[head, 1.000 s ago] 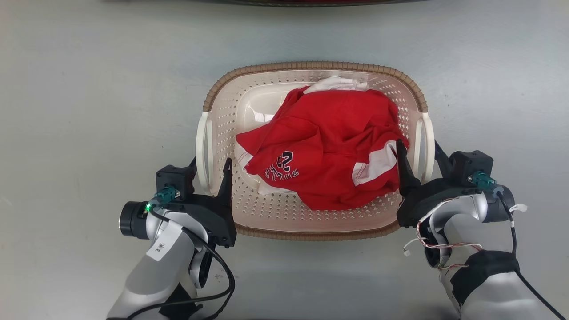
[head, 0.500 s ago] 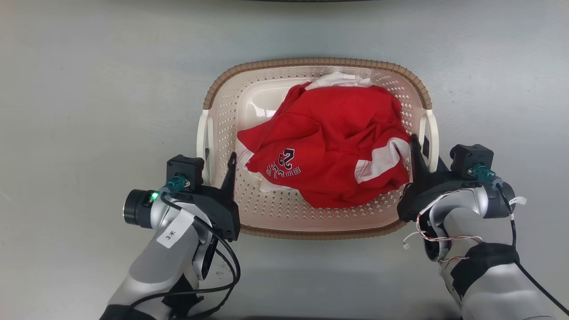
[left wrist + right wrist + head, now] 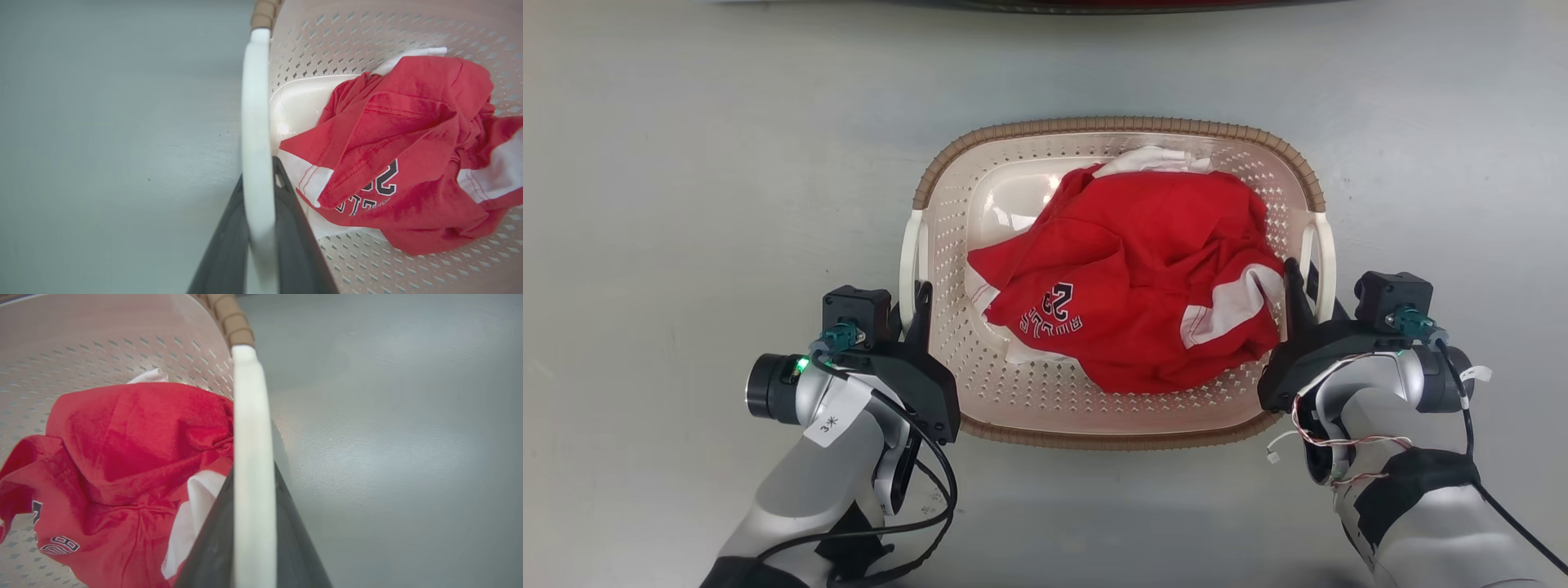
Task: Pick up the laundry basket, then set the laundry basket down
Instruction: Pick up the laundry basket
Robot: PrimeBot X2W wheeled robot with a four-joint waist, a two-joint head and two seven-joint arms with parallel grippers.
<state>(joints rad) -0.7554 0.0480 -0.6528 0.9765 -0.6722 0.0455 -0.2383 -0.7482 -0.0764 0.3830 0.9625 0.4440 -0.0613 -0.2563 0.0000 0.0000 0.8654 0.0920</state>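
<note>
With the left tool (image 3: 912, 296) clamped on one white side handle (image 3: 907, 253) and the right tool (image 3: 1308, 282) on the other, the laundry basket (image 3: 1013, 392) between them over the grey floor (image 3: 686, 204) wants an even, level raise, so the red shirt (image 3: 1143, 269) stays put.

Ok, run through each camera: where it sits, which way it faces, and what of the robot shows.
Head view: on the head, facing down at the laundry basket and grey floor; both forearms, left gripper and right gripper show.
Left wrist view: on the left wrist, looking along its dark fingers, which clasp the white left handle.
Right wrist view: likewise, along its fingers on the right handle.
All three share the red shirt.
</note>
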